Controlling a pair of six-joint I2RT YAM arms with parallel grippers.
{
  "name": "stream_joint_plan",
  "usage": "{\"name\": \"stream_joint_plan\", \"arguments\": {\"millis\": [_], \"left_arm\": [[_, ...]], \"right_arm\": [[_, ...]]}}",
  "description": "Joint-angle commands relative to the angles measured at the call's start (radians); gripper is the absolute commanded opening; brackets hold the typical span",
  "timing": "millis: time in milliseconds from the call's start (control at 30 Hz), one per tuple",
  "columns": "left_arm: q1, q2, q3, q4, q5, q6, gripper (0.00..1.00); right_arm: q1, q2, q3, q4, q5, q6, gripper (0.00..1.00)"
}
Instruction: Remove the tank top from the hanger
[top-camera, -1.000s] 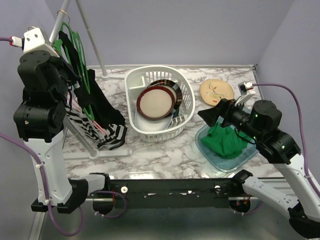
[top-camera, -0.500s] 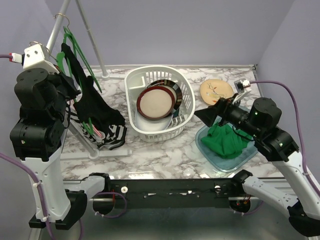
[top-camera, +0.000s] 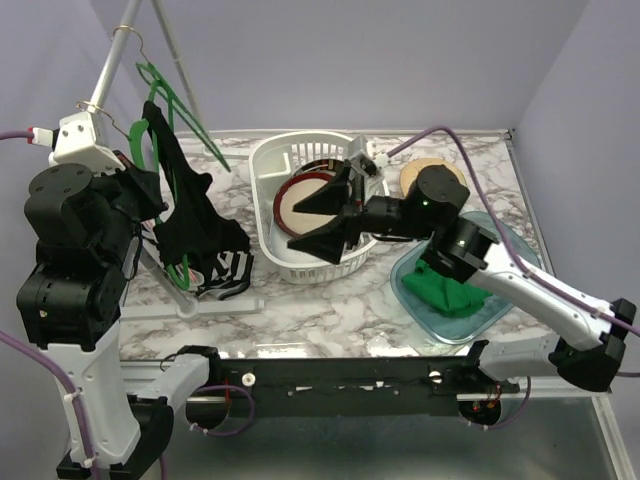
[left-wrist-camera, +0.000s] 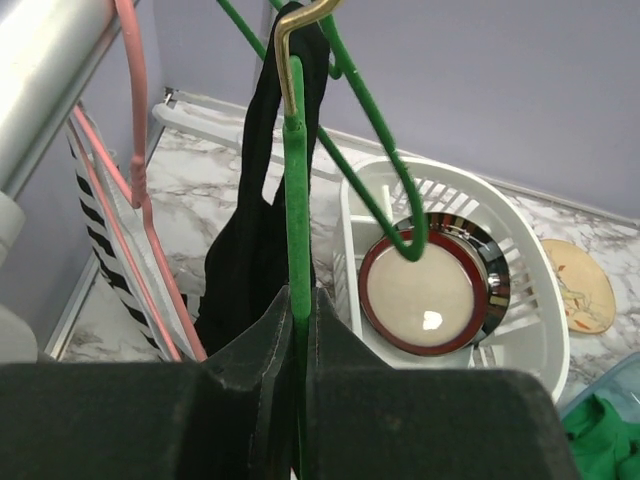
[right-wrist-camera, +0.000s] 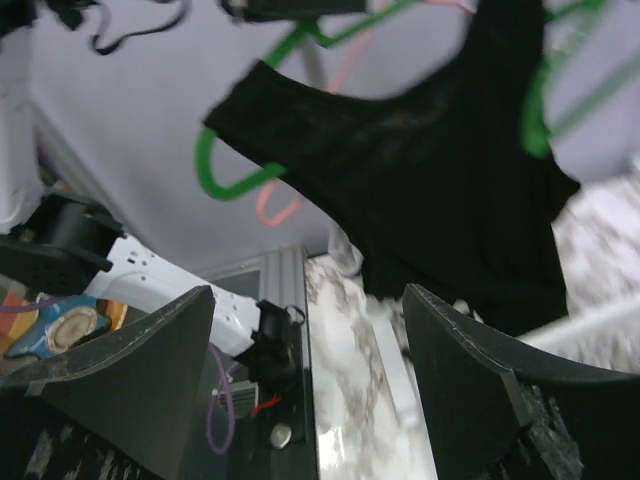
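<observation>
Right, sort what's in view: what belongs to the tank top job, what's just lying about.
Job: black tank top, green hanger, left gripper clamped on that hanger, right gripper open, facing the top.
Lying about: white basket of plates, green cloth, striped garment, pink hanger.

Tank top is seen plain black, no print. Hanger under it: bright green. Second hanger: pink. Garment at 5 o'clock of tank top is striped black and white. Basket: white. Plate inside: cream, rimmed dark red. Table: white marble, grey-veined. Cloth at 4 o'clock of basket: green, held in pale blue see-through tub.
</observation>
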Motion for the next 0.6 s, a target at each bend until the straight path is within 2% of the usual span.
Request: {"name": "stream_joint_plan", "arguments": {"millis": [0, 167, 200, 433, 567], "left_arm": [[0.001, -0.045, 0.001, 0.025, 0.114, -0.018, 0.00], [0.001, -0.088, -0.054, 0.033, 0.131, -0.017, 0.00], [0.001, -0.111, -0.063, 0.039, 0.178, -0.009, 0.00], [0.001, -0.145, -0.094, 0.036, 0.140, 0.000, 0.00], [0.001, -0.157, -0.118, 0.048, 0.175, 0.008, 0.00]], "right_arm": [[0.058, 0.143, 0.056, 0.347, -0.173, -0.142, 0.84], [0.057, 0.242, 0.172, 0.286, -0.130, -0.145, 0.84], [0.056, 0.251, 0.178, 0.292, -0.135, -0.148, 0.84], [0.063, 0.337, 0.256, 0.297, -0.067, -0.174, 0.85], [0.067, 0.389, 0.305, 0.341, -0.056, -0.179, 0.84]]}}
